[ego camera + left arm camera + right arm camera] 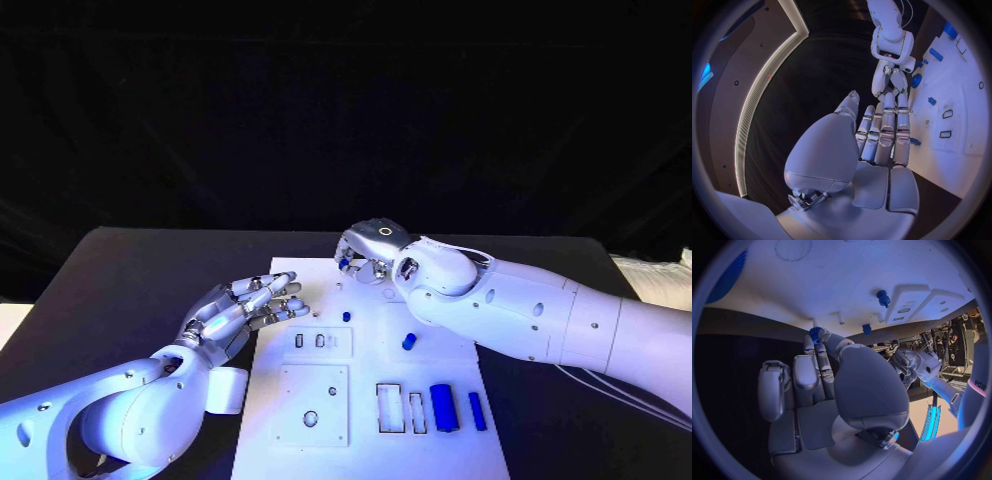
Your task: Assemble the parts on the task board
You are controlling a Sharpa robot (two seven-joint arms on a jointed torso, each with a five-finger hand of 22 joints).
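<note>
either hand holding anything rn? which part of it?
Right hand pinches a small blue toothed part by its edge, between fingertips, at the task board's far end. Left hand holds nothing, fingers extended.

A robotics laboratory or test cell set up for bench trials. A black tabletop point(144, 270) stands before a black curtain backdrop point(346, 110) and carries a white task board point(320, 395) with cut-out slots and small blue parts point(443, 407), a purpose-made test fixture. The right wrist view shows racks of cabling and equipment point(957, 340) beyond the tabletop's edge.
</note>
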